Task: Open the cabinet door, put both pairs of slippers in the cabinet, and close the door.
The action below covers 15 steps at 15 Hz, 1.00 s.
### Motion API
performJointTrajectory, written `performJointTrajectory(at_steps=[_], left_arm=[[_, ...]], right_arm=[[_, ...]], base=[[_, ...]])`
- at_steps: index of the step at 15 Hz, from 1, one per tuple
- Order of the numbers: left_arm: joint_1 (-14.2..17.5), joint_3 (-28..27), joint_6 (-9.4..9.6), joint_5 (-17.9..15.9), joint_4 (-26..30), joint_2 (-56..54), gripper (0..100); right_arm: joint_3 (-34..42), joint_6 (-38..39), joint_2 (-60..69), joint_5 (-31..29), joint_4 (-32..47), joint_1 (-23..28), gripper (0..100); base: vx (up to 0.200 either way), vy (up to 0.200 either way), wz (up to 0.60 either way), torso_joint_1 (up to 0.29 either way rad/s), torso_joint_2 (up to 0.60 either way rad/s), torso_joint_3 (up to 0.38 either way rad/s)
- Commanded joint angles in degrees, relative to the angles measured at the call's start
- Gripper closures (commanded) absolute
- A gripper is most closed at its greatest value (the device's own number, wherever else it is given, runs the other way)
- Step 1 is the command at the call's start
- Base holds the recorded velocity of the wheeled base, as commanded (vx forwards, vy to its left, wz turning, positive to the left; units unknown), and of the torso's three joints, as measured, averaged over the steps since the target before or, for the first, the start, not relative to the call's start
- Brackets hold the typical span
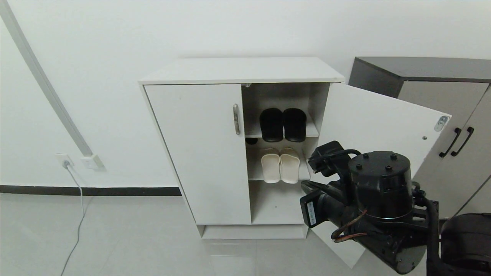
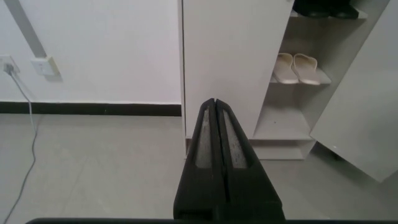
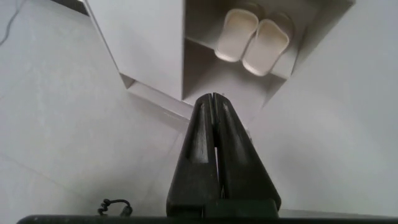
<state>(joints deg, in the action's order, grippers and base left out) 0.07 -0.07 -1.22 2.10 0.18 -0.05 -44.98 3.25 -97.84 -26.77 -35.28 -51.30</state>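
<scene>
Head view, slippers (image 1: 271,124) shelved, door (image 1: 376,122) open, seemingly untouched

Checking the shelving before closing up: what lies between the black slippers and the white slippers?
The shelf board that the black slippers stand on, seen in the head view; the white slippers rest one shelf lower.

We count two black slippers (image 1: 271,124), two cream slippers (image 1: 271,165), one white cabinet (image 1: 241,71) with one open door (image 1: 372,122) and one shut door (image 1: 199,153), one grey cabinet (image 1: 441,92) and two wall sockets (image 1: 91,161).
</scene>
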Motion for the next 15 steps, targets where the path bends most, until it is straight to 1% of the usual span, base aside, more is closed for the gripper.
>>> performJointTrajectory(at_steps=[1, 9, 15], left_arm=[[0.01, -0.01, -0.01, 0.01, -0.01, 0.05, 100], [0.10, -0.01, -0.01, 0.01, -0.01, 0.05, 100], [0.01, -0.01, -0.01, 0.01, -0.01, 0.05, 100]], right_arm=[[-0.02, 0.00, -0.07, -0.04, 0.04, -0.03, 100], [0.25, 0.00, -0.07, -0.04, 0.04, -0.03, 100], [0.42, 0.00, -0.42, -0.04, 0.04, -0.03, 100]], base=[[0.000, 0.000, 0.00, 0.124, -0.47, -0.344], [0.000, 0.000, 0.00, 0.160, -0.48, -0.324], [0.000, 0.000, 0.00, 0.209, -0.52, -0.315]])
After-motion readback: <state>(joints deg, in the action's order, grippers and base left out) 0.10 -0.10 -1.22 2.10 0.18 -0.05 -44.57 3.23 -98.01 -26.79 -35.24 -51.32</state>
